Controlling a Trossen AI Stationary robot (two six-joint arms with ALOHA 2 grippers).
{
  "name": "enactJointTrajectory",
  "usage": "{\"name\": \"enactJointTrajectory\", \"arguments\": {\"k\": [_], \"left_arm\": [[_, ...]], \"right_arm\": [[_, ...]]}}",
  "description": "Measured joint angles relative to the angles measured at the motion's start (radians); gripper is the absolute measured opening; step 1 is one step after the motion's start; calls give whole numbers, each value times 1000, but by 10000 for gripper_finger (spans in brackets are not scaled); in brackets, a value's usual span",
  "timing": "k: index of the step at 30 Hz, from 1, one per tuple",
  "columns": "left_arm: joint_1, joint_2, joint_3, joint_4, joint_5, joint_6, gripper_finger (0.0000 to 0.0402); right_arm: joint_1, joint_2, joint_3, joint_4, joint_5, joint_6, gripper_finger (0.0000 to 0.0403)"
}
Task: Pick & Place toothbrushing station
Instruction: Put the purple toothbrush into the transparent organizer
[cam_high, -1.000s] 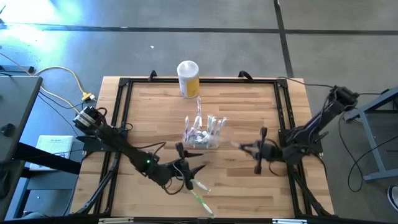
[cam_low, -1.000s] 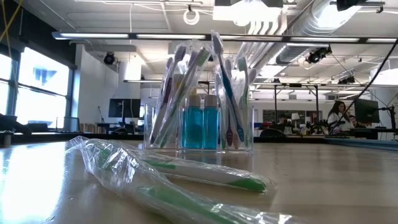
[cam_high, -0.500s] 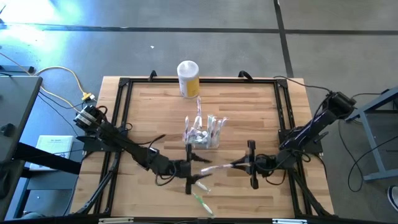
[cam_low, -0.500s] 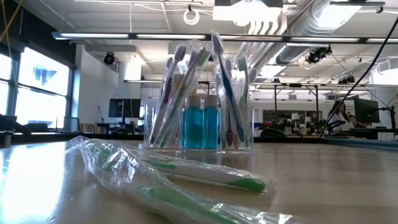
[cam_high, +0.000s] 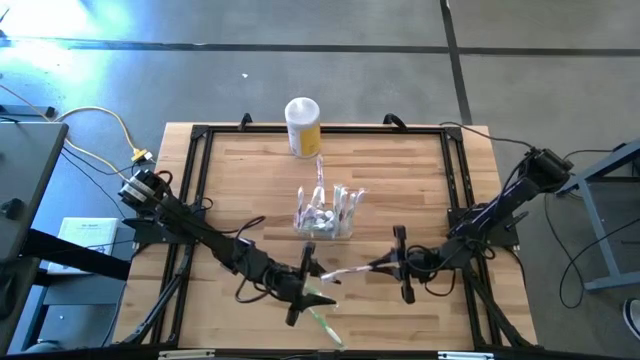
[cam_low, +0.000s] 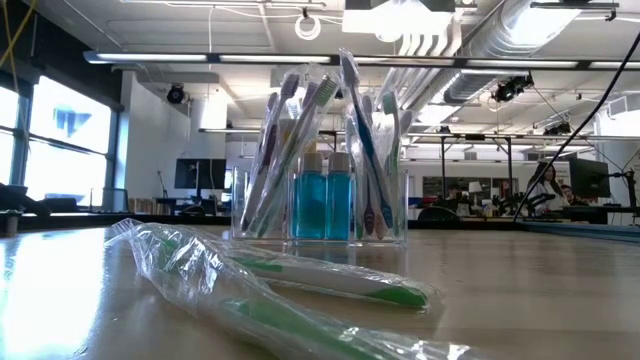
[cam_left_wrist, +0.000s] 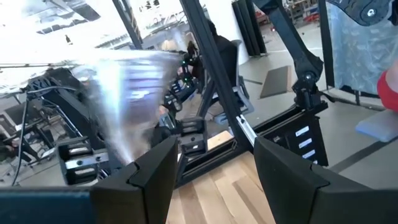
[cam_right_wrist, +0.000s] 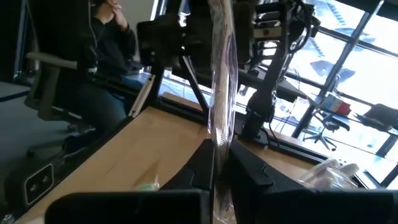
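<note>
- I am looking down on a wooden counter (cam_high: 250, 170) framed by black rails, with both of my dark arms reaching in over its near half.
- The toothbrushing station (cam_high: 325, 214), a small clear holder, stands upright near the middle of the counter. In the low view (cam_low: 320, 165) it is packed with wrapped toothbrushes leaning outward and two small blue bottles (cam_low: 322, 206) side by side at its centre.
- A yellow canister (cam_high: 303, 126) with a white lid stands at the far edge, well apart from the station.
- My left gripper (cam_high: 297, 291) is raised high over the near part of the counter, in front of the station. Its jaws stand open; the left wrist view shows wood between the two dark fingers (cam_left_wrist: 149, 180) and nothing in them.
- My right gripper (cam_high: 385, 266) is on the near right, its jaws closed on a wrapped toothbrush (cam_high: 345, 272) that reaches toward the left gripper. The right wrist view shows the clear wrapper (cam_right_wrist: 221, 93) pinched between its fingers.
- A green toothbrush in a clear wrapper (cam_high: 322, 322) lies flat near the front edge, just beside the left gripper.
- A seated person (cam_right_wrist: 102, 68) shows beyond the counter in the right wrist view.
</note>
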Motion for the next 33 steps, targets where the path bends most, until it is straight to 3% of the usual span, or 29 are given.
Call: {"name": "enactJointTrajectory", "arguments": {"k": [11,17,33], "left_arm": [[0,0,0,-1,0,0,205],[0,0,0,3,0,-76,205],[7,0,0,4,-1,-74,205]], "right_arm": [[24,0,0,15,-60,-35,15],[22,30,0,19,-88,-36,15],[-69,59,0,42,-194,34,15]]}}
